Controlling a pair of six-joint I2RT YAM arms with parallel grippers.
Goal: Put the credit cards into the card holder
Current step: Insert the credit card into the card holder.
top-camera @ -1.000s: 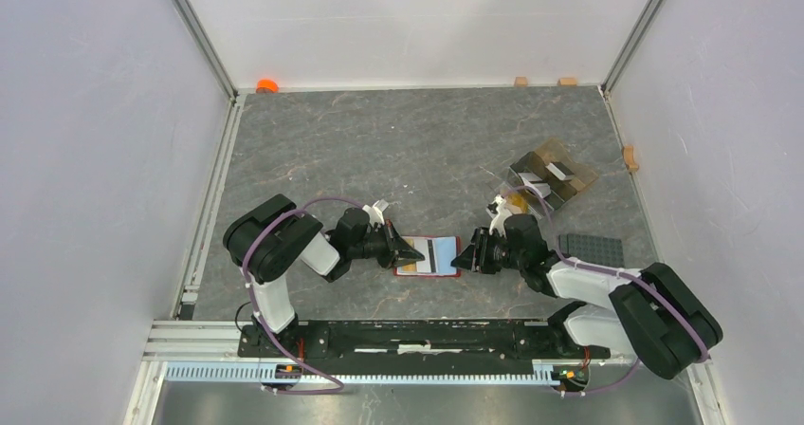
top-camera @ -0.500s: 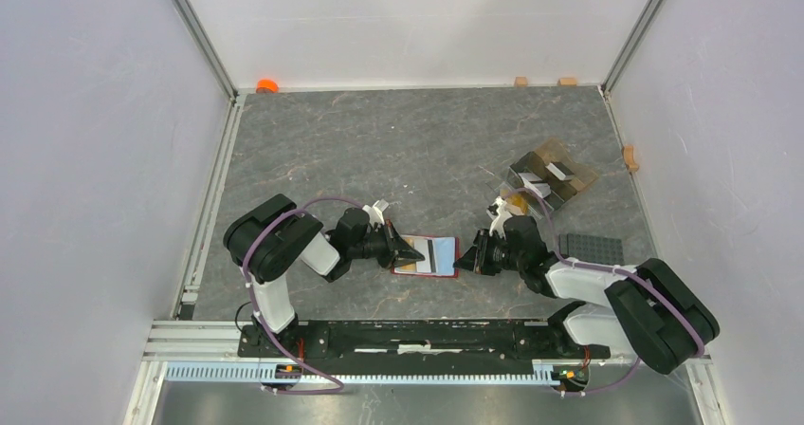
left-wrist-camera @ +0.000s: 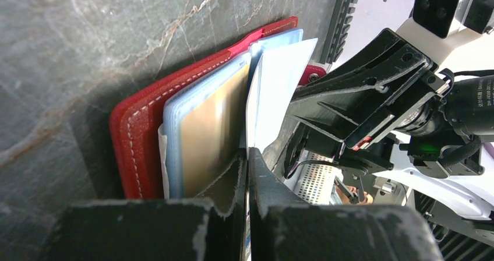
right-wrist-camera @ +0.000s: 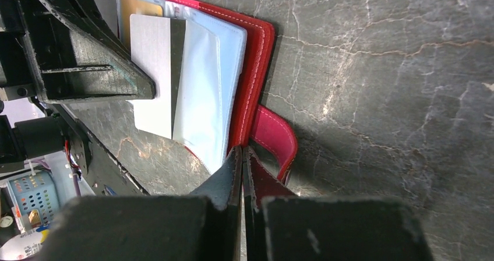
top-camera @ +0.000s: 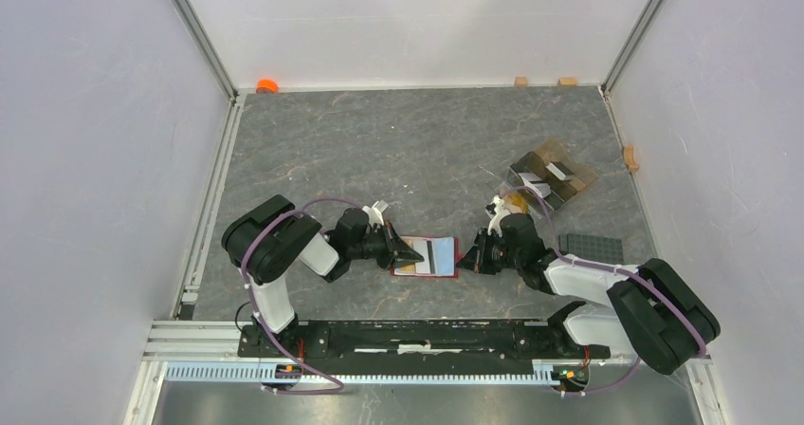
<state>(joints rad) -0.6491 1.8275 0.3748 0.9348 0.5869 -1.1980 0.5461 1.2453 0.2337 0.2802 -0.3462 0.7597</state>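
Card holder [left-wrist-camera: 137,138], red and leather-like with white stitching and clear plastic sleeves, lies open on the grey marbled surface [top-camera: 379,150] between the two arms. At its left side, the left pincer [left-wrist-camera: 246,156] has its black, scuffed jaws closed thin on a pale card [left-wrist-camera: 279,80], a flat rigid rectangle standing at an angle above the sleeves. An orange card [left-wrist-camera: 210,127] sits inside a sleeve, blurred behind the glossy plastic. The right wrist view shows what the left wrist view does not: a dark stripe along one edge of the pale card. A rounded red tab [right-wrist-camera: 274,138] sticks out from the cover. At the holder's right edge, the right pincer [right-wrist-camera: 240,156] has its jaws pressed together, tips at the red cover beside the tab. Whether they pinch the cover cannot be told.
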